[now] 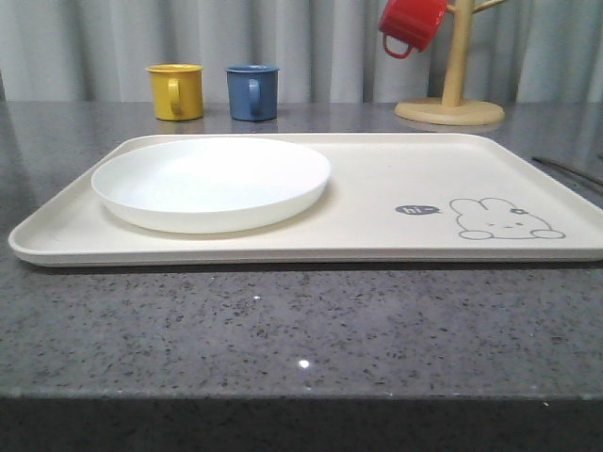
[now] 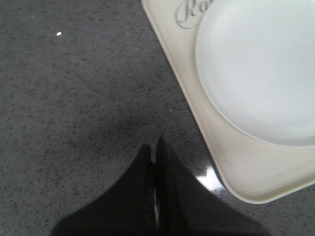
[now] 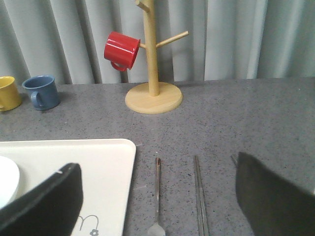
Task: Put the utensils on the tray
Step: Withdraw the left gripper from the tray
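The cream tray [image 1: 377,202] lies across the table, with the round white plate [image 1: 211,181] on its left half and a bunny drawing on its right. Right of the tray, on the bare counter, lie a slim silver utensil [image 3: 157,189] and a pair of flat metal chopsticks [image 3: 199,191]. A third handle tip [image 3: 233,158] peeks from behind a finger. My right gripper [image 3: 156,167] hangs open above these utensils, holding nothing. My left gripper [image 2: 155,146] is shut and empty, over the counter just off the tray's corner [image 2: 246,187] near the plate [image 2: 261,69].
A yellow mug [image 1: 176,91] and a blue mug [image 1: 252,91] stand behind the tray. A wooden mug tree [image 1: 453,94] at the back right carries a red mug [image 1: 412,24]. A curtain closes off the back. Grey counter runs in front of the tray.
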